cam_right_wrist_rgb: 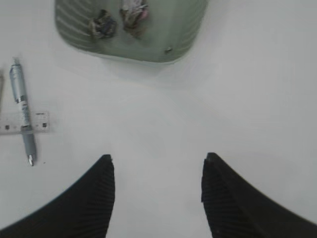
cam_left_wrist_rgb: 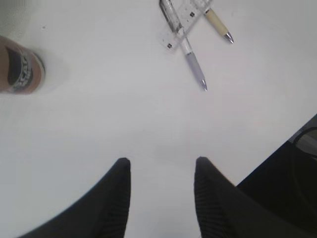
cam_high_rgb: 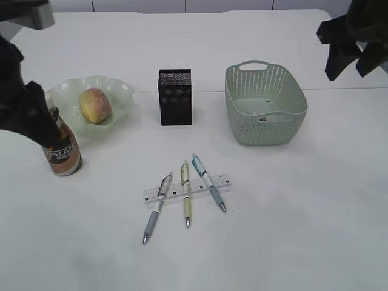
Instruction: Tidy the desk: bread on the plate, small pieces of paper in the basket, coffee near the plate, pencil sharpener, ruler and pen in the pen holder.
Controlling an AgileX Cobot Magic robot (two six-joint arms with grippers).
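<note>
I look down at a slant on a white worktop (cam_high_rgb: 291, 230). At the left of the frame a pale green plate (cam_high_rgb: 124, 91) holds a round piece of bread (cam_high_rgb: 95, 105), and a brown coffee bottle (cam_high_rgb: 63, 153) stands just below the plate, touching or nearly touching its rim. My left gripper (cam_left_wrist_rgb: 161, 171) hovers over bare worktop, jaws apart and holding nothing; in the exterior view that arm's dark bulk overlaps the bottle's neck.

At centre a black pen holder (cam_high_rgb: 175, 97) stands upright. Below it a clear ruler (cam_high_rgb: 187, 188) lies flat, with three pens across it: a grey pen (cam_high_rgb: 157, 207) on the left, a yellow pen (cam_high_rgb: 186, 194) in the middle and a blue pen (cam_high_rgb: 208, 183) on the right.

At the right a green basket (cam_high_rgb: 265, 104) holds crumpled paper scraps (cam_right_wrist_rgb: 120, 17). My right gripper (cam_right_wrist_rgb: 157, 171) hangs above the worktop near it, jaws apart and empty. I see no pencil sharpener.

I judge the pens and ruler come next. To do it well, I should grip one pen mid-barrel, across its length, lift it off the ruler, tip it upright and drop it into the holder. The flat ruler goes last, pinched at one end.
</note>
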